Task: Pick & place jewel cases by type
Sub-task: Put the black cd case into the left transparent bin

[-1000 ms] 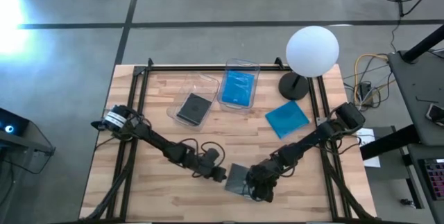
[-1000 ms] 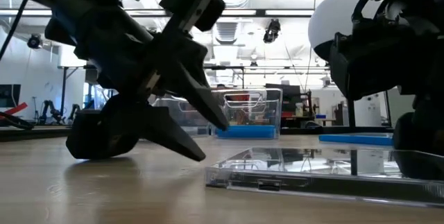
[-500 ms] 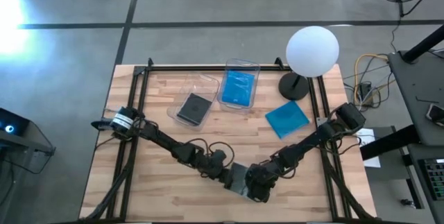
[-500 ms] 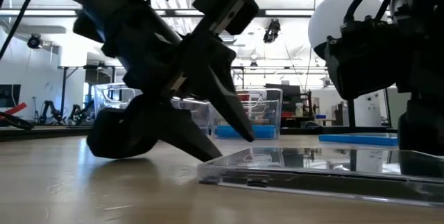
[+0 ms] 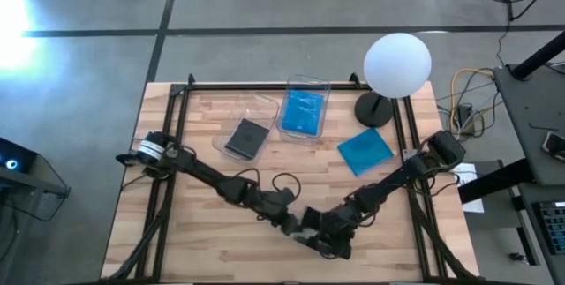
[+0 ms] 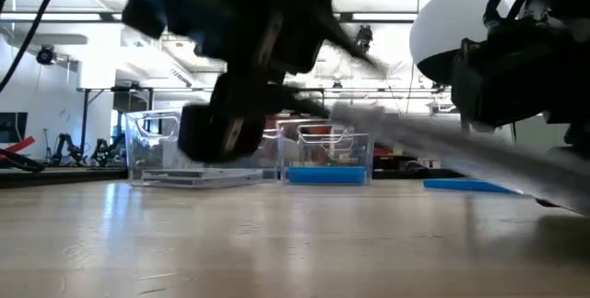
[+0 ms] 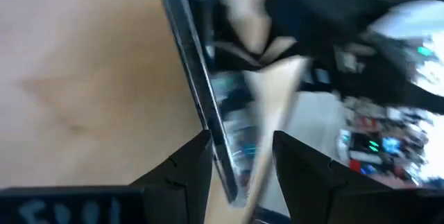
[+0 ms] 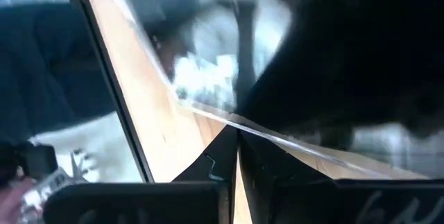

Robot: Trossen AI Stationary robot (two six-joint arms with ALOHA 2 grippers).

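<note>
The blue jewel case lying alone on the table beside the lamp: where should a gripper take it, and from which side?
Probably by two opposite thin edges, from straight above: the blue jewel case lies flat on the table, turned diagonally, nothing touching it, so align with its edges.

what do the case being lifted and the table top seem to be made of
The lifted jewel case looks like clear glossy plastic: the room is reflected in it and its edge glints. The table top looks like pale matte wood, going by its plank seams and grain.
</note>
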